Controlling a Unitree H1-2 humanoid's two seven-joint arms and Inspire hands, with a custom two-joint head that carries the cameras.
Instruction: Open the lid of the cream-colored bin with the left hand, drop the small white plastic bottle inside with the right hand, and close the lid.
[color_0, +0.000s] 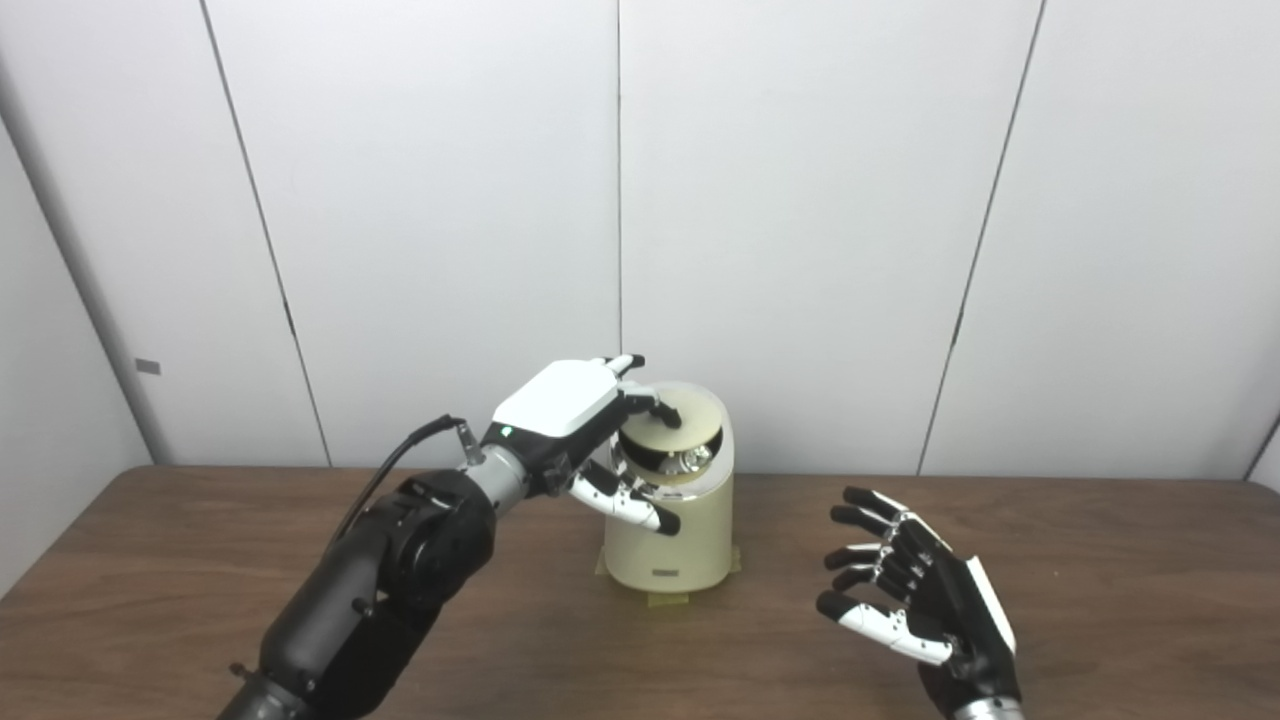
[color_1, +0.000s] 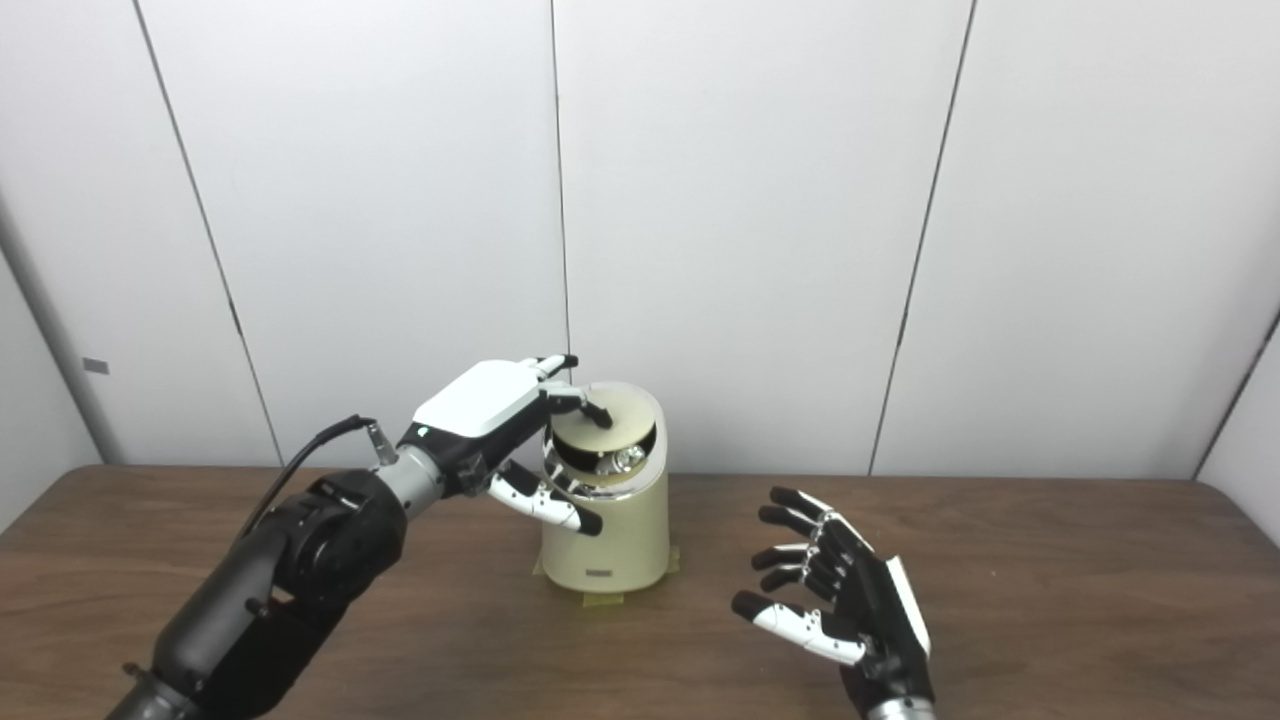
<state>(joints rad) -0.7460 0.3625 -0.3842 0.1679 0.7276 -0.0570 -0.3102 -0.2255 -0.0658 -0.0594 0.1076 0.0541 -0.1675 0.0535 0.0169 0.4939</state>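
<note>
My left hand (color_0: 575, 420) presses the bin (color_0: 668, 525)'s lid (color_0: 672, 422) tilted open, fingers resting on it, my right hand (color_0: 915, 590) waits empty and spread to its right, and no bottle shows, so closing seems next.

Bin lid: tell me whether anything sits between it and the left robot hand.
Nothing visible does. The left robot hand is already at the lid of the cream-colored bin, fingertips on its tilted top, a dark gap beneath.
</note>
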